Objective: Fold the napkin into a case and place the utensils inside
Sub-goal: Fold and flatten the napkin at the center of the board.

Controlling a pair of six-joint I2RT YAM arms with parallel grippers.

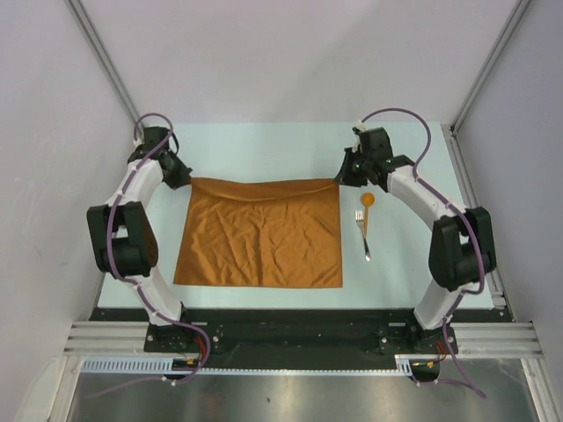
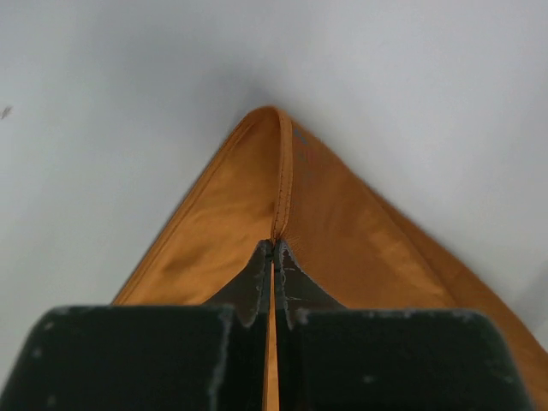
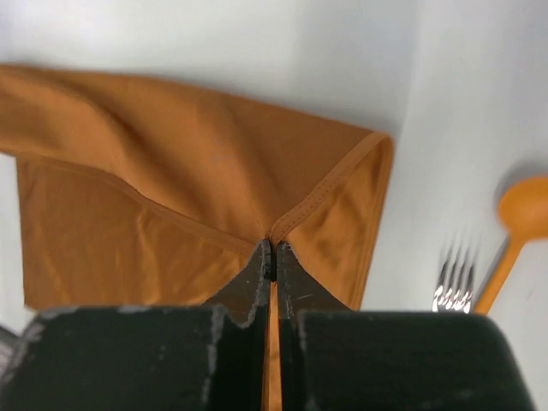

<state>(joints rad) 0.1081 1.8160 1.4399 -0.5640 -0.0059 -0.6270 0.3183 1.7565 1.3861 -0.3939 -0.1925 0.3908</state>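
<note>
On your left, the left gripper [image 1: 180, 176] has its jaws pressed together on the far left corner of the napkin [image 1: 259, 233]. Your left wrist view shows the hemmed corner rising out of the closed fingertips, with cloth falling away on both sides.

The napkin lies opened out as one wrinkled sheet in the middle of the table [image 1: 264, 149]. Its near edge runs close to the table's near edge. Its far edge sags a little between the two pinched corners. It is not yet folded into a case.

At the far right corner, the right gripper [image 1: 345, 173] is likewise clamped on the hem. Your right wrist view shows the fingertips meeting on the seam, with that corner lifted and creased.

Right of the napkin, on bare table toward the right edge, lie the utensils. The spoon [image 1: 368, 200] has its orange bowl toward the far edge. The fork [image 1: 362, 233] lies just beside it, tines also pointing far. Both are apart from the cloth, and you cannot tell whether they touch each other.
</note>
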